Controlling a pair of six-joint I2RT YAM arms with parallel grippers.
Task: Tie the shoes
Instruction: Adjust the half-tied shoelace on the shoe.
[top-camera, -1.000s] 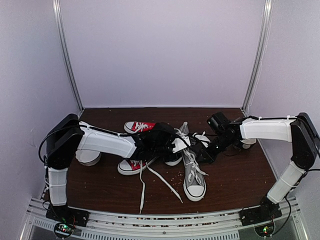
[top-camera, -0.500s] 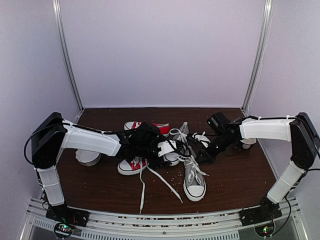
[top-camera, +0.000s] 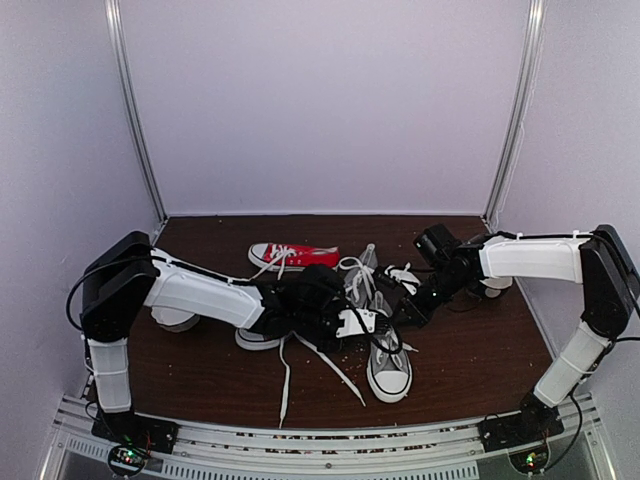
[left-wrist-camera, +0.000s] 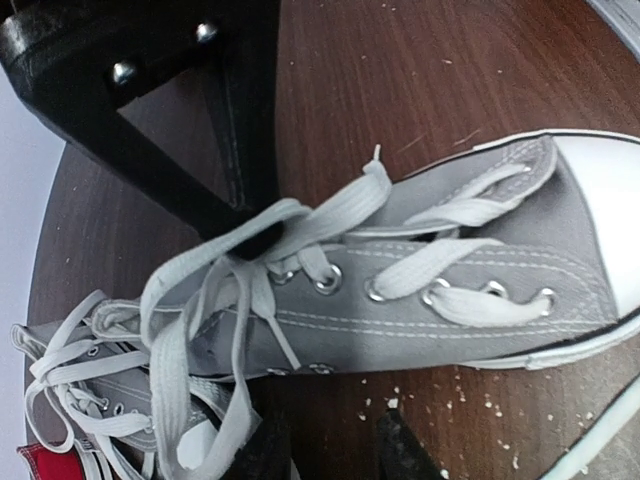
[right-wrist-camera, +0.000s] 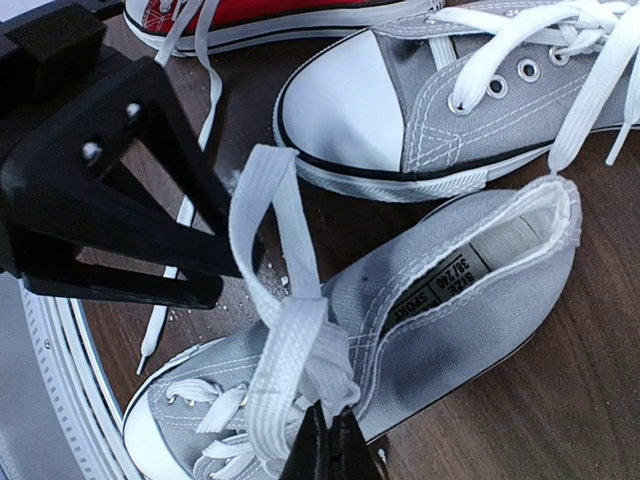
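Two grey shoes lie mid-table. One shoe (top-camera: 388, 365) points its white toe at the near edge; the other (top-camera: 358, 280) lies behind it. My right gripper (right-wrist-camera: 328, 430) is shut on a knotted loop of white lace (right-wrist-camera: 290, 350) over the front shoe's (right-wrist-camera: 450, 330) tongue, holding it up; in the top view this gripper (top-camera: 412, 308) sits at the shoe's right. My left gripper (left-wrist-camera: 335, 440) hovers beside the same shoe (left-wrist-camera: 470, 290), open, with bare table between its fingers (left-wrist-camera: 405, 452) and lace strands (left-wrist-camera: 190, 400) draped at its left finger. It (top-camera: 375, 325) is beside the shoe's middle.
A red sneaker (top-camera: 293, 256) lies at the back, and another (top-camera: 258, 340) is half hidden under my left arm. Loose white laces (top-camera: 285, 385) trail toward the near rail (top-camera: 320, 440). White round objects sit at left (top-camera: 178, 316) and right (top-camera: 492, 287). Crumbs dot the wood.
My left arm has swung nearer, off the red sneakers and down beside the front grey shoe. The right arm and its lace have not moved.
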